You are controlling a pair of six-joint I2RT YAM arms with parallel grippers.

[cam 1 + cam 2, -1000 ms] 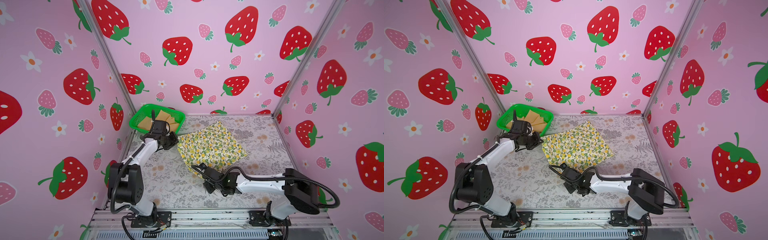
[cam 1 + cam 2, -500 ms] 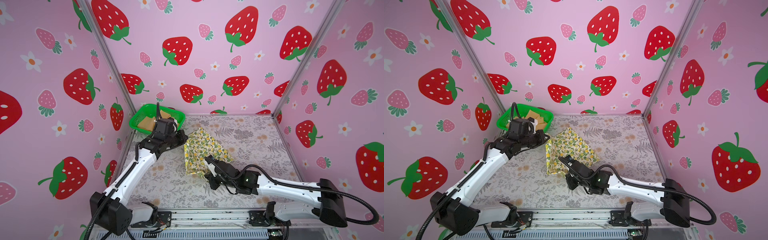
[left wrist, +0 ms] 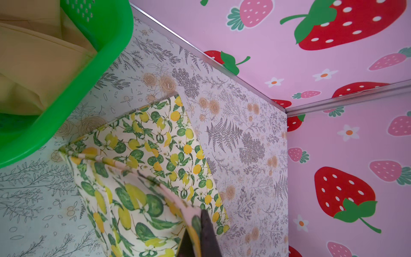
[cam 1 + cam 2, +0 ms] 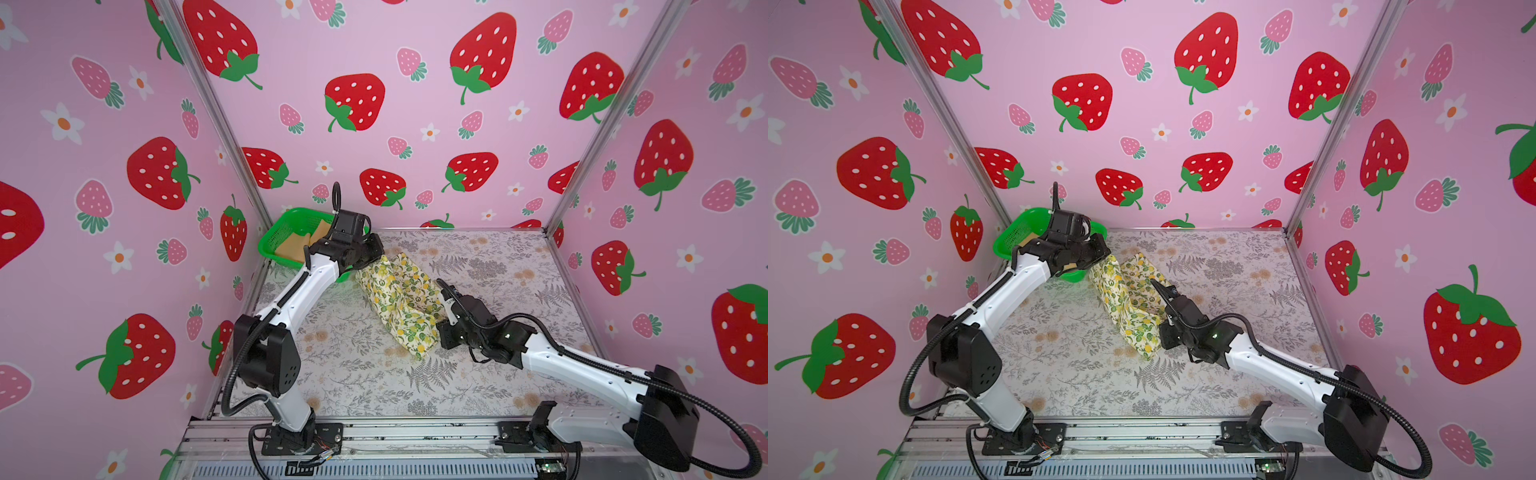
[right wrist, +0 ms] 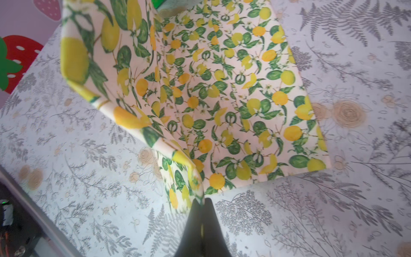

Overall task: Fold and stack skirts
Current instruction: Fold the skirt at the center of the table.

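Observation:
The cream lemon-print skirt (image 4: 399, 299) (image 4: 1128, 300) lies mid-table, its left half raised and tented over the flat half. My left gripper (image 4: 376, 259) (image 4: 1103, 259) is shut on the far corner, with cloth pinched between the dark fingers in the left wrist view (image 3: 198, 224). My right gripper (image 4: 441, 284) (image 4: 1154, 285) is shut on the near corner of the same lifted edge (image 5: 202, 202). The flat half of the lemon skirt (image 5: 244, 100) (image 3: 155, 142) rests on the table. The mustard-tan skirt (image 4: 296, 246) (image 3: 33, 66) sits crumpled in the basket.
A green mesh basket (image 4: 274, 245) (image 4: 1008, 241) (image 3: 93, 66) stands at the back left corner, right behind my left wrist. Pink strawberry walls close in the floral table (image 4: 498, 270) on three sides. The arm bases sit on the front rail.
The lemon skirt lay flat a second ago. Both grippers have lifted its left edge and carried it rightward over the rest of the cloth.

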